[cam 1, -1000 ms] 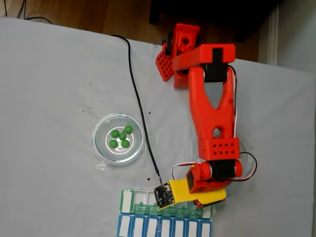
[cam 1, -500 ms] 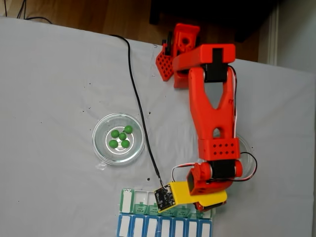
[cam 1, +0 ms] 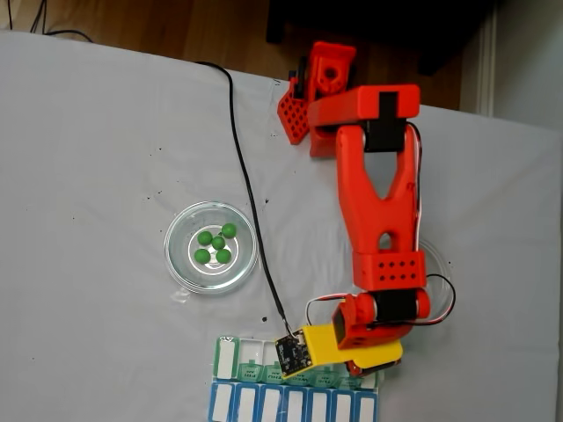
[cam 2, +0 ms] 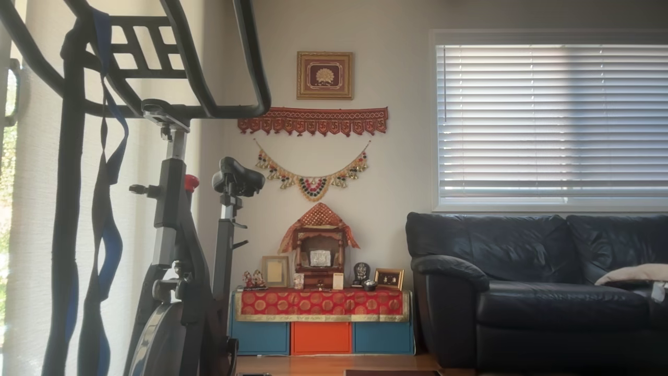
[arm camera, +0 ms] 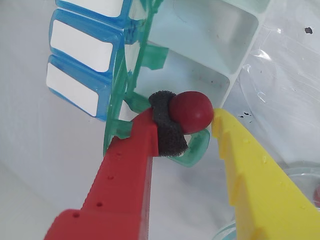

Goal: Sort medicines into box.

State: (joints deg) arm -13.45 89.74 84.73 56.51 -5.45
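In the wrist view my gripper [arm camera: 190, 117] is shut on a dark red medicine ball [arm camera: 192, 110], pinched between the black foam pad on the red finger [arm camera: 135, 155] and the tip of the yellow finger [arm camera: 240, 165]. The ball hangs just above an open white compartment of the box [arm camera: 240, 55], beside its raised translucent green lid [arm camera: 192, 150]. In the fixed view the gripper [cam 1: 356, 362] is over the right end of the green-lidded box [cam 1: 230, 356]. Several green medicine balls [cam 1: 215, 243] lie in a clear glass dish [cam 1: 180, 264] to the left.
A blue-lidded row [cam 1: 264, 406] [arm camera: 80, 55] lies right against the box, near the table's front edge. A second glass dish [cam 1: 437, 255] [arm camera: 300, 175] sits half under the arm, with a dark red ball [arm camera: 316, 194] at its edge. A black cable [cam 1: 242, 167] crosses the table.
The gripper has shifted only slightly over the right end of the box. The green balls and both dishes have not moved.
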